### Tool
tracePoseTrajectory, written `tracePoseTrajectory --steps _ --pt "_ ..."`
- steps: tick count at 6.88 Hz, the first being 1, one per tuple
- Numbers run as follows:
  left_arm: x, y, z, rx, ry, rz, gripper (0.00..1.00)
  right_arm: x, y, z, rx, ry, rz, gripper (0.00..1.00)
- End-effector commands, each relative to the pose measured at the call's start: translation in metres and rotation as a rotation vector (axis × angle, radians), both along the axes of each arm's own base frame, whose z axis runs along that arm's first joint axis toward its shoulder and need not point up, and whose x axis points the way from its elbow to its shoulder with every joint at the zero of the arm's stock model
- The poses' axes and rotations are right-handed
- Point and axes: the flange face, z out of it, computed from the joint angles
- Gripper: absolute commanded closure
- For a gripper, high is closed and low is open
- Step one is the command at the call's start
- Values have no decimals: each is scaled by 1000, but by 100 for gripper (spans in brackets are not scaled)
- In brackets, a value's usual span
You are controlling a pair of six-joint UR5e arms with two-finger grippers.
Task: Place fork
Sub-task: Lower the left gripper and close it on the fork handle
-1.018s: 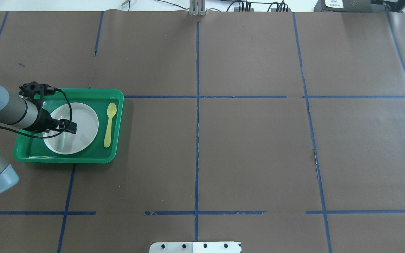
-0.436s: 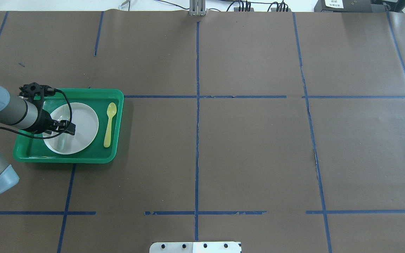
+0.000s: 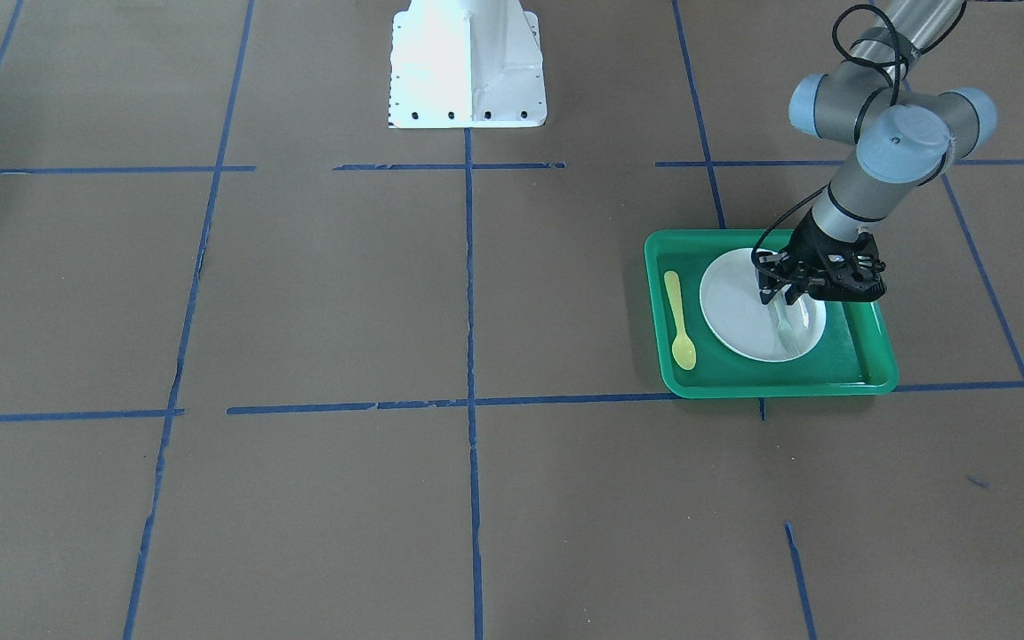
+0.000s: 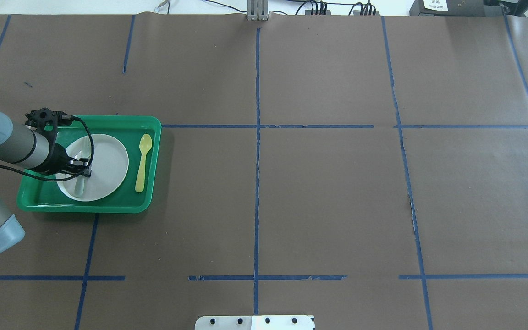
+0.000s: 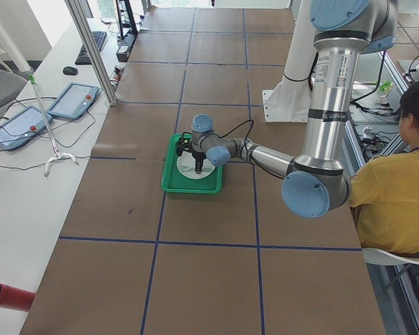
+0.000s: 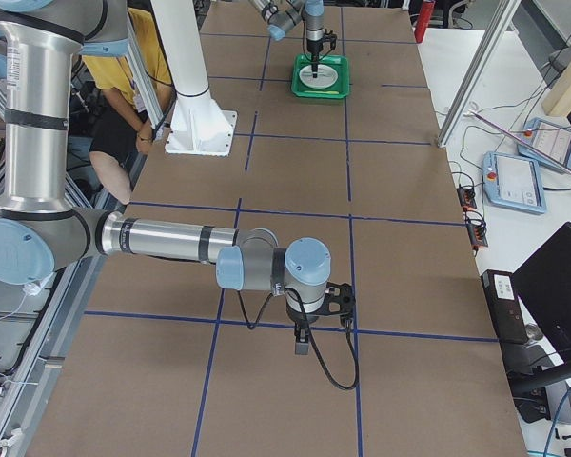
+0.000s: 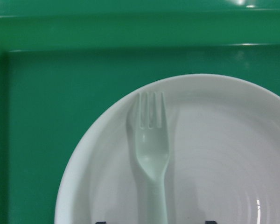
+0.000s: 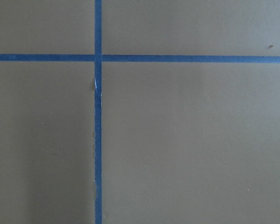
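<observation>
Fingers closing, the left gripper (image 4: 82,170) hangs half open above the plate (image 7: 224,140); the fork (image 7: 152,154) lies on it, tines toward 12 o'clock, handle running to 6 between the jaws.

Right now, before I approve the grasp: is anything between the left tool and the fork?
Nothing visible does. The left tool hangs half open right over the fork on the plate; the yellow spoon lies well aside.

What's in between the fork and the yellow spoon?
Between the fork and the spoon there is only bare white plate, then a strip of green tray. The overhead view shows it.
</observation>
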Motion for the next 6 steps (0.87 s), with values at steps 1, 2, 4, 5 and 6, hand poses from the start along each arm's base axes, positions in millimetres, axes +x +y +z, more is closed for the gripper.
tracePoseTrajectory --steps 1,2,4,5,6 --pt "-1 0 -5 4 9 -1 100 0 0 0 0 0 0 0" --pt "-3 0 -7 6 12 -2 100 0 0 0 2 0 0 0" --pt "-13 7 -28 10 64 30 100 0 0 0 2 0 0 0" --pt "-37 -4 -34 -24 94 22 100 0 0 0 0 0 0 0" --pt "-65 -15 -44 -12 109 -17 100 0 0 0 2 0 0 0"
